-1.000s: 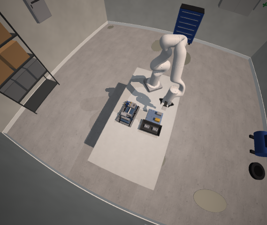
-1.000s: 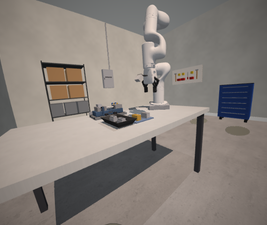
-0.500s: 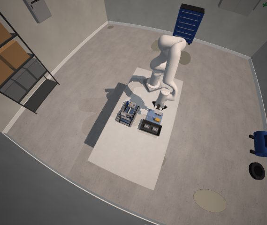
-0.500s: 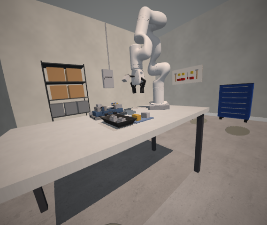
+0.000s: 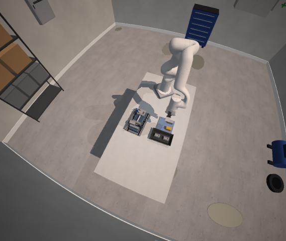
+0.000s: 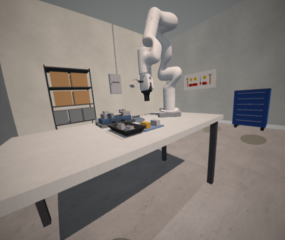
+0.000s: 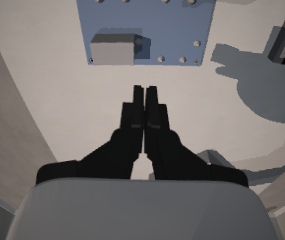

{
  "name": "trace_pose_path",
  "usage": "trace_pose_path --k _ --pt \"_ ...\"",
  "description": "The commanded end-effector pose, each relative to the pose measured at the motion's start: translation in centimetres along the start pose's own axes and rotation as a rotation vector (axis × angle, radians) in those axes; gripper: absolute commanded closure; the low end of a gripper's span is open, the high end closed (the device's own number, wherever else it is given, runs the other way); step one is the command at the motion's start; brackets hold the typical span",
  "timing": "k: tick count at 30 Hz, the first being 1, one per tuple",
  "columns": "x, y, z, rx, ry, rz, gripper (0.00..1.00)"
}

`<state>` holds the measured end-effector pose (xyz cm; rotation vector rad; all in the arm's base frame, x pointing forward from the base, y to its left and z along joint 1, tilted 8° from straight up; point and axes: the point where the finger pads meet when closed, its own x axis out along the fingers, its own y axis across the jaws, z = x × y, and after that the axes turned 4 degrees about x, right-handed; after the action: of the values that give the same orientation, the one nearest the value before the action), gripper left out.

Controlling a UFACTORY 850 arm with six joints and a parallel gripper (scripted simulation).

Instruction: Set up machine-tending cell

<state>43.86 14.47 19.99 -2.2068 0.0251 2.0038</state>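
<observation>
From above, the outfeed tray (image 5: 151, 136) (image 6: 126, 133) sits beside the blue infeed plate (image 5: 161, 126) (image 6: 159, 127) (image 7: 169, 27). From the side, a grey blank (image 6: 155, 122) (image 7: 113, 53) and a yellow one (image 5: 168, 128) (image 6: 145, 125) rest on that plate. Up close, the gripper (image 5: 168, 116) (image 6: 147, 100) (image 7: 143, 101) has its fingers together, holding nothing.
</observation>
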Motion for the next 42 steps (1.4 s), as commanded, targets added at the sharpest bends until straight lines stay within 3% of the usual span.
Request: trace_pose_path --k 1,28,42 --pt "-0.1 0.0 -0.1 0.000 0.002 -0.001 1.00" --pt "0.0 0.0 -0.1 0.000 0.002 -0.001 1.00" --pt "1.1 0.0 -0.1 0.000 0.002 -0.001 1.00"
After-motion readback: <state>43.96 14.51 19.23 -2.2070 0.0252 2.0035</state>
